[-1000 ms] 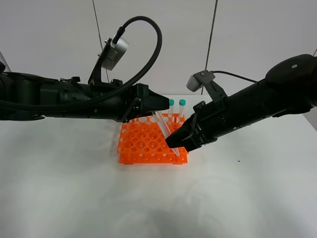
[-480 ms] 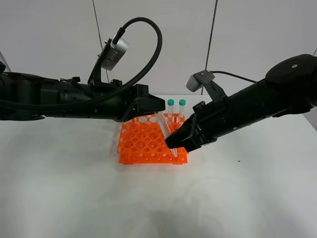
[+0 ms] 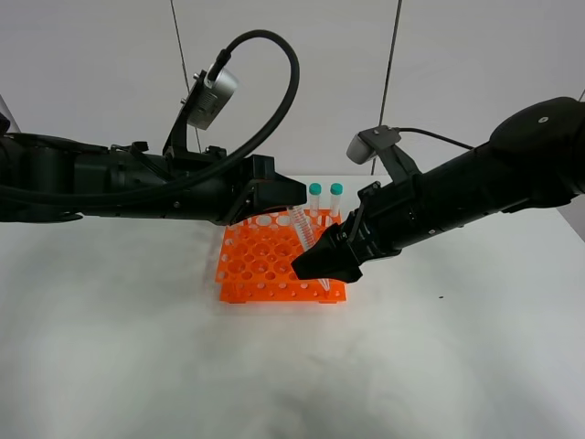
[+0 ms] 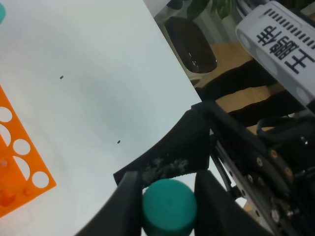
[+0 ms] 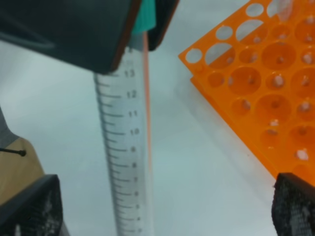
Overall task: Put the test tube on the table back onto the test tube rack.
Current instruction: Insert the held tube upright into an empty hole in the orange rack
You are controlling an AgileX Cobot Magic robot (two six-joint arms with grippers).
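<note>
The left arm reaches in level from the left edge of the high view. The left gripper point(image 3: 294, 196) sits above the rear of the rack point(image 3: 260, 265), clamped on the teal cap point(image 4: 170, 206) of the tube point(image 3: 303, 230). The tube hangs tilted, its tip down toward the rack's right front. The tip shows just below the right gripper's jaws. The right arm slants down from the right edge. The right gripper point(image 3: 309, 266) is well above that same corner, its jaws wide on either side of the tube and not touching it.

The table point(image 3: 137, 366) is plain white, with a grey panelled wall point(image 3: 475, 64) behind. Two capped tubes point(image 3: 325, 198) stand upright in the rack's back row, just right of the left gripper.
</note>
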